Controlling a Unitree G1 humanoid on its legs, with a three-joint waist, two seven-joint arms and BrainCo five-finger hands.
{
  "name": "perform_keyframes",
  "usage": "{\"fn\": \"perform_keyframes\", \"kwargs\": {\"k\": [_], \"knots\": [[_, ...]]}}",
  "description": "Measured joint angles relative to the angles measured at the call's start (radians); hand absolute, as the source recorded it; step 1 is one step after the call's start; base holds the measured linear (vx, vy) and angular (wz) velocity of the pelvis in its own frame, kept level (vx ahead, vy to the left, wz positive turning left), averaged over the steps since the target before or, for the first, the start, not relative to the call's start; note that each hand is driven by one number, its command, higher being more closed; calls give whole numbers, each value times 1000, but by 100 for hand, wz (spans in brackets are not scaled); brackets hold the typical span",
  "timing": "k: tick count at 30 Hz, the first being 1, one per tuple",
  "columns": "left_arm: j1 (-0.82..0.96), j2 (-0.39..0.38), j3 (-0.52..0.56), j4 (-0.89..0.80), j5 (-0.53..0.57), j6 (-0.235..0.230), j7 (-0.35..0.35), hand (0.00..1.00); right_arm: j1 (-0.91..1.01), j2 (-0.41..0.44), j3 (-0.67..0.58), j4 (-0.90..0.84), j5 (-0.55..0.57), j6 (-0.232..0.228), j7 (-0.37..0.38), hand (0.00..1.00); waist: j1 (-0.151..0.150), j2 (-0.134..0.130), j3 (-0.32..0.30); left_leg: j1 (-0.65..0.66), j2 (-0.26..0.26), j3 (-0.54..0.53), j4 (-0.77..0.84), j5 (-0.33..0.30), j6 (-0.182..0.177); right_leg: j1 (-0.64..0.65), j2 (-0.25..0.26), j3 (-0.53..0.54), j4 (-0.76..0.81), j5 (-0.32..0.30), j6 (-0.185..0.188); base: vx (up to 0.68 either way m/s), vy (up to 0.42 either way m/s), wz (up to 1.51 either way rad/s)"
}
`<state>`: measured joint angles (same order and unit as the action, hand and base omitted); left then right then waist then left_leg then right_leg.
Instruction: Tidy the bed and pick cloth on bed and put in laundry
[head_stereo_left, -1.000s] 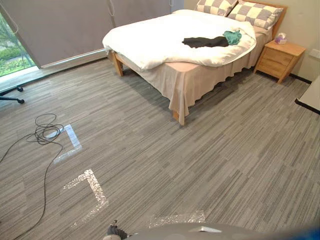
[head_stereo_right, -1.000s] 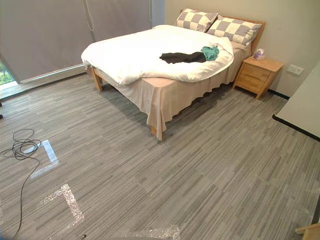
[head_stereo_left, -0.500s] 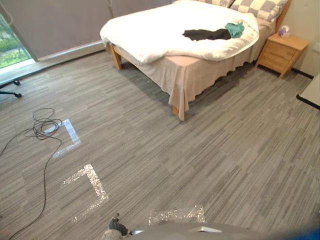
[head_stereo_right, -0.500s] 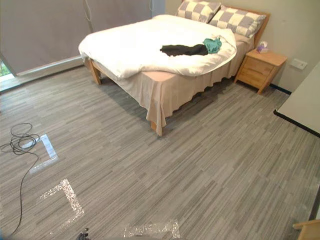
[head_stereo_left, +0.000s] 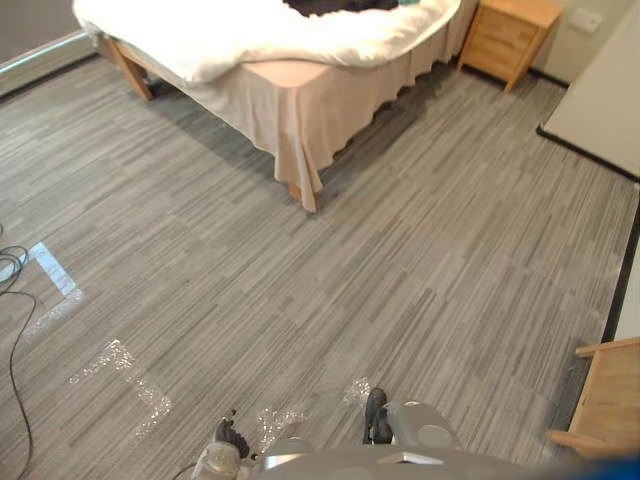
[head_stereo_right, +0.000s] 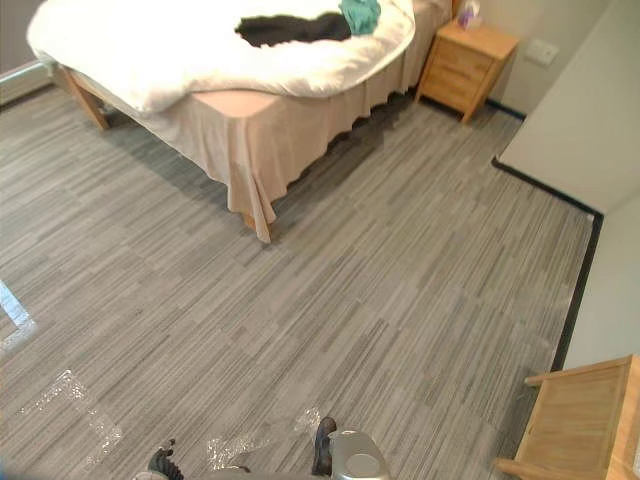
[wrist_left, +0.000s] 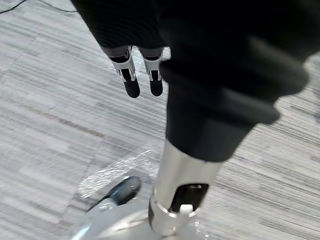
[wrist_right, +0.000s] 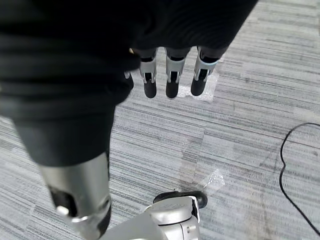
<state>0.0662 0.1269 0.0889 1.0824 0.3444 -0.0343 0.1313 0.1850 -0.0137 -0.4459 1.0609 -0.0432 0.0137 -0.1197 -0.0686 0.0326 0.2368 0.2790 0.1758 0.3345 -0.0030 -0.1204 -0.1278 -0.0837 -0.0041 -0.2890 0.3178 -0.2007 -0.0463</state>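
Sprawling black cloth (head_stereo_right: 287, 28), puffy duvet (head_stereo_right: 150, 48)

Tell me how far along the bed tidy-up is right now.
Nothing looks done: the black cloth and the teal cloth lie on the white duvet. Nothing is in hand: the left hand and right hand hang open over the floor, well short of the bed. Left to do: reach the bed, pick up both cloths, take them to the laundry, straighten the duvet.
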Motion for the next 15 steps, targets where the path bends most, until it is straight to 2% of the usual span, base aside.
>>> {"fn": "perform_keyframes", "kwargs": {"k": [1,2,3,4,5,6,8,10,11,12,13,14,15], "knots": [[-7,-23,0,-1,-1,-9,-3,0,1,1,-12,-3,0,1,0,0,-3,5,-2,-6,20,14,72,-7,-9,39,9,2,-28,-4,-2,244,-142,-15],[-7,-32,20,-25,-1,-16,-3,0,9,2,-11,-15,0,0,0,0,-5,3,-3,-55,47,11,239,-30,-17,83,20,6,-75,-5,-2,173,-133,-21],[-7,-34,38,-43,-3,-17,-7,0,13,3,-4,-24,0,1,0,0,-3,3,-2,-98,71,7,371,-40,-9,113,27,12,-102,-6,-4,80,-152,-34],[-3,-40,70,-78,-19,-18,-6,0,17,-12,35,-37,-1,1,-1,0,0,6,1,-233,142,-32,718,-5,37,186,55,38,-157,-10,-25,-3,-126,-41],[-2,-48,77,-87,-27,-20,-5,0,16,-24,52,-45,-2,1,-1,0,5,14,3,-286,163,-59,837,0,41,208,67,56,-169,-11,-37,-36,-123,-73],[-2,-56,81,-108,-61,-20,4,0,11,-44,75,-45,0,1,-4,0,15,27,6,-354,175,-100,1005,-14,36,252,73,90,-183,-18,-54,-79,-51,-72],[-4,-59,81,-121,-100,-22,11,0,-28,-44,79,-53,-1,-1,-10,0,31,30,6,-423,155,-97,1075,-47,35,293,63,162,-209,-21,-58,-154,-7,-104],[-14,-66,97,-126,-134,-34,33,0,-81,-45,79,-42,-2,-4,-17,0,43,22,11,-497,95,-93,1002,-101,40,329,30,238,-236,-21,-58,-62,73,-123],[-23,-67,102,-126,-139,-42,41,0,-102,-38,70,-27,-4,-4,-21,0,60,7,20,-512,47,-84,890,-125,47,348,-8,259,-238,-23,-52,162,107,-108],[-28,-67,102,-126,-139,-43,44,0,-108,-35,69,-20,-4,-4,-22,0,68,-3,24,-514,20,-77,813,-125,49,360,-30,267,-239,-25,-45,326,140,-90],[-39,-69,95,-126,-138,-43,49,0,-109,-33,69,-17,-11,-4,-22,0,72,-10,26,-526,-28,-76,642,-114,50,378,-64,271,-247,-32,-24,359,168,-66],[-42,-69,85,-123,-138,-43,51,0,-107,-35,66,-18,-18,-4,-22,0,71,-5,24,-530,-70,-82,435,-42,57,393,-86,268,-254,-47,11,395,200,-49],[-41,-76,78,-121,-138,-43,51,0,-101,-39,63,-20,-19,-5,-22,0,70,6,18,-530,-80,-90,321,20,68,401,-86,261,-261,-55,26,397,244,-23]]}}
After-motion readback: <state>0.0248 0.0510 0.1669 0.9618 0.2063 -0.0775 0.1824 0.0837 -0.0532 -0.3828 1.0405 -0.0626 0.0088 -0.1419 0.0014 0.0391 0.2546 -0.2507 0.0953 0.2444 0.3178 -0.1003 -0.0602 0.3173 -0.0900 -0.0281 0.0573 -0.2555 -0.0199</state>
